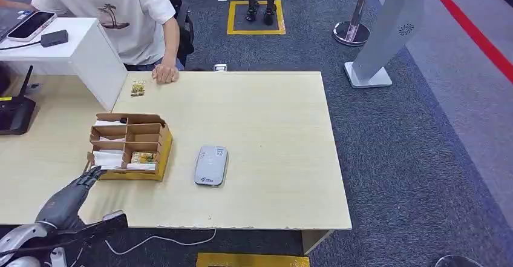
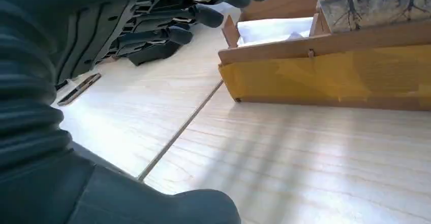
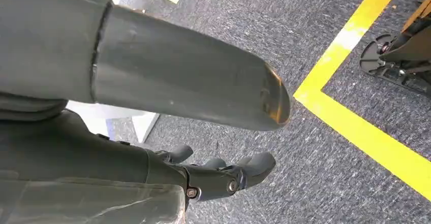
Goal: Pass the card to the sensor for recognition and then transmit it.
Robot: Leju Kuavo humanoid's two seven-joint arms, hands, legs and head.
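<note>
One pale wooden table (image 1: pixel 272 121) carries one divided cardboard box (image 1: pixel 130 146) with a patterned card (image 1: pixel 144 157) in a near compartment, one grey sensor (image 1: pixel 211 165) just beside the box, and a second card (image 1: pixel 138 88) near a person's hand (image 1: pixel 164 73). The left hand (image 1: pixel 84 179) reaches to the box's near corner, fingers spread and empty. The right hand (image 3: pixel 223 176) hangs over carpet, fingers loosely extended, holding nothing.

Pale wood counter (image 1: pixel 266 128) on dark blue-grey carpet (image 1: pixel 411 158).
Yellow floor tape (image 1: pixel 256 32) marks a square beyond the counter; a red stripe (image 1: pixel 472 31), chrome post base (image 1: pixel 351 33) and slanted grey stand (image 1: pixel 387 31) sit nearby.
</note>
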